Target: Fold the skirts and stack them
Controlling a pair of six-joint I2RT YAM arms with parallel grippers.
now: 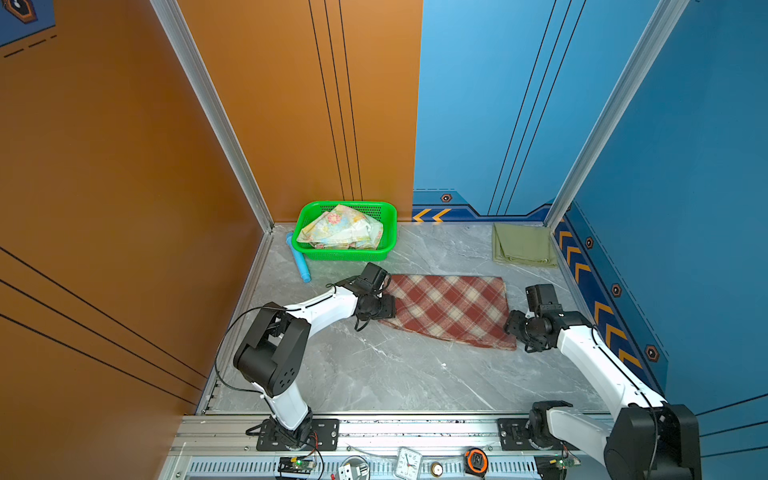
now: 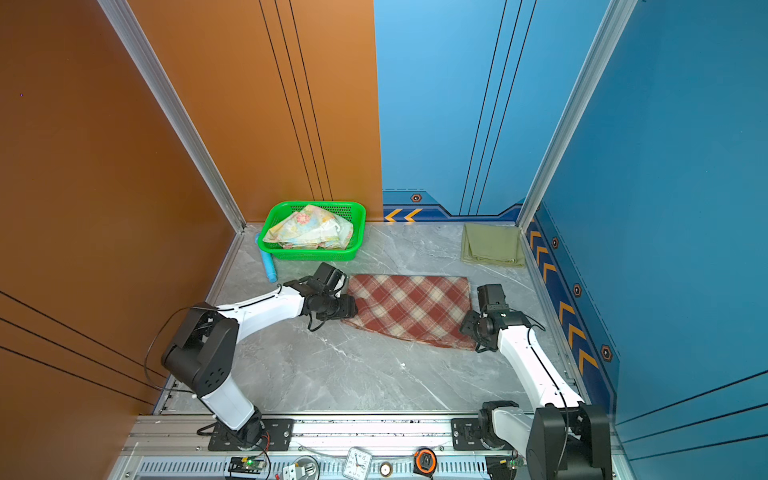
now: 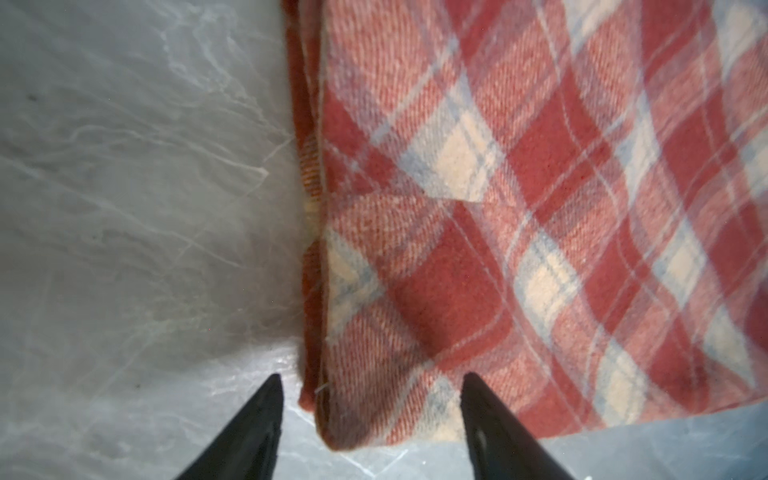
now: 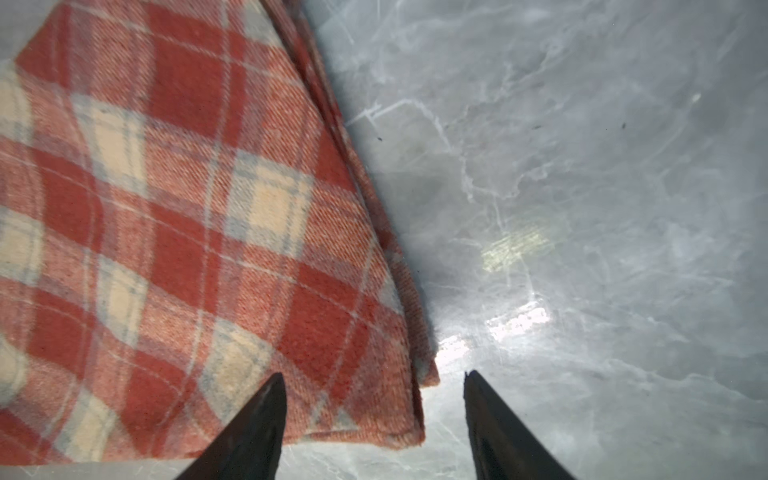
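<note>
The red-brown and cream plaid skirt point(image 1: 449, 311) point(image 2: 409, 309) lies folded flat mid-table. My left gripper point(image 3: 370, 376) is open at its left near corner point(image 3: 353, 419), and the corner lies on the table between the spread fingers. At the right near corner point(image 4: 386, 419) my right gripper point(image 4: 374, 374) is open too, one finger point(image 4: 257, 424) over the cloth and its mate over bare table. The olive-green skirt point(image 1: 523, 245) point(image 2: 492, 245) lies folded at the back right. The floral skirt point(image 1: 340, 228) point(image 2: 309, 228) sits crumpled in the green basket point(image 1: 345, 254) point(image 2: 311, 254).
A blue tube point(image 1: 299, 259) lies beside the basket at the back left. Orange and blue walls close in three sides of the grey marble table point(image 1: 395, 374). A clock point(image 1: 408, 461) and tape measure point(image 1: 476, 460) sit on the front rail.
</note>
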